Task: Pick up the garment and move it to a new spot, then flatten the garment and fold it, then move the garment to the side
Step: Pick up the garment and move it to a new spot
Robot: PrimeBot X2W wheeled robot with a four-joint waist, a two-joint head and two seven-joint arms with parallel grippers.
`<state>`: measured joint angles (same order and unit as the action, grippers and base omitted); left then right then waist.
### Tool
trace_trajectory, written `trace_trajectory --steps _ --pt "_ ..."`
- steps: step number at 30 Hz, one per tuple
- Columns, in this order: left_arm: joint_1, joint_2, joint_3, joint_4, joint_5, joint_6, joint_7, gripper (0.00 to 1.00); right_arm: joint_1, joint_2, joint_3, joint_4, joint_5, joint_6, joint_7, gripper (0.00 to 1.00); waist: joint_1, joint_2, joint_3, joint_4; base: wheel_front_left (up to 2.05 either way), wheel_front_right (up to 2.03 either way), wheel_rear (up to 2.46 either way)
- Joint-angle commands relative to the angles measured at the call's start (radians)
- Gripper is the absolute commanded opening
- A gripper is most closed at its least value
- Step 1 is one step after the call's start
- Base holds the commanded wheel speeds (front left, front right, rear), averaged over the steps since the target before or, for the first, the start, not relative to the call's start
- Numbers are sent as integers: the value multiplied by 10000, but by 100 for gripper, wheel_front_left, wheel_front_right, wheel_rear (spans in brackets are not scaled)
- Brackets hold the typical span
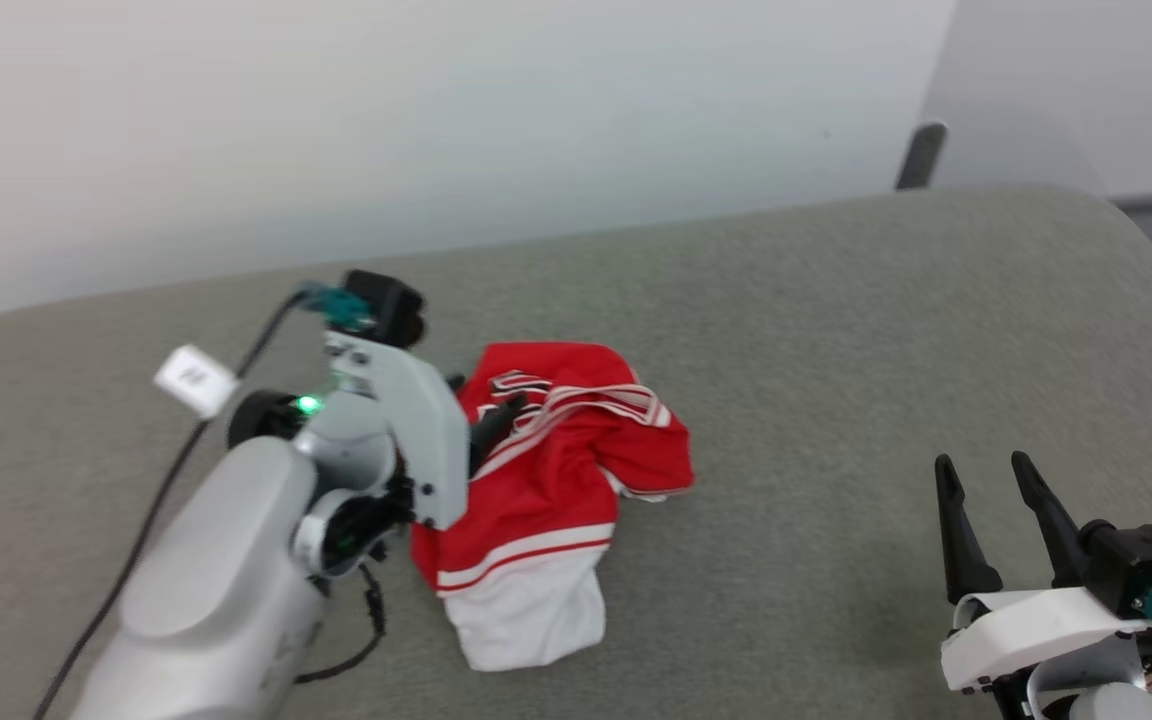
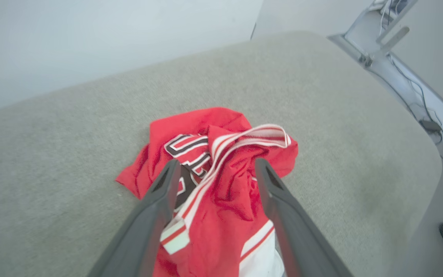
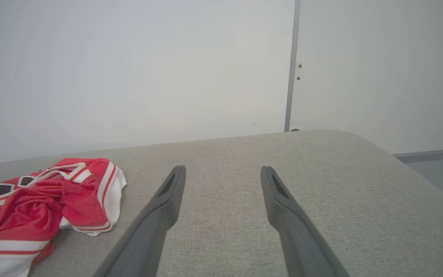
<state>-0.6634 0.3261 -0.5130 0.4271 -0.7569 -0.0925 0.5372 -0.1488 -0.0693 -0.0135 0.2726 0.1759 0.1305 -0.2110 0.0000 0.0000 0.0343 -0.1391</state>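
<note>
1 crumpled red-and-white jersey garment (image 1: 556, 470) on coarse grey fabric surface (image 1: 836, 330)

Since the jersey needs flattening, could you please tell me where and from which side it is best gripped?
I would grip the garment by its raised striped trim band, coming from above with the open left end effector: the band arches proud of the crumpled heap, between those fingers.

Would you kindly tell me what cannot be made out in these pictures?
Garment: the bottom edge cuts it off, left wrist view.
Its lettering: crumpled folds hide most of it, all views.
Left pincer: its own wrist covers most of it, head view.
White tag: writing too small, head view.
</note>
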Motion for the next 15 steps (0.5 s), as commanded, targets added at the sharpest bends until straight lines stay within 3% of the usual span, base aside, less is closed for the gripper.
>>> trace_trajectory --steps 1,15 --pt "177 97 137 -158 -20 2 -252 100 119 -78 38 -53 -19 5 8 100 0 0 -452 515 0 0 0" --pt "2449 1462 1602 -1517 680 232 -4664 100 654 -367 -64 -110 45 5 44 100 0 0 -1115 1713 0 0 0"
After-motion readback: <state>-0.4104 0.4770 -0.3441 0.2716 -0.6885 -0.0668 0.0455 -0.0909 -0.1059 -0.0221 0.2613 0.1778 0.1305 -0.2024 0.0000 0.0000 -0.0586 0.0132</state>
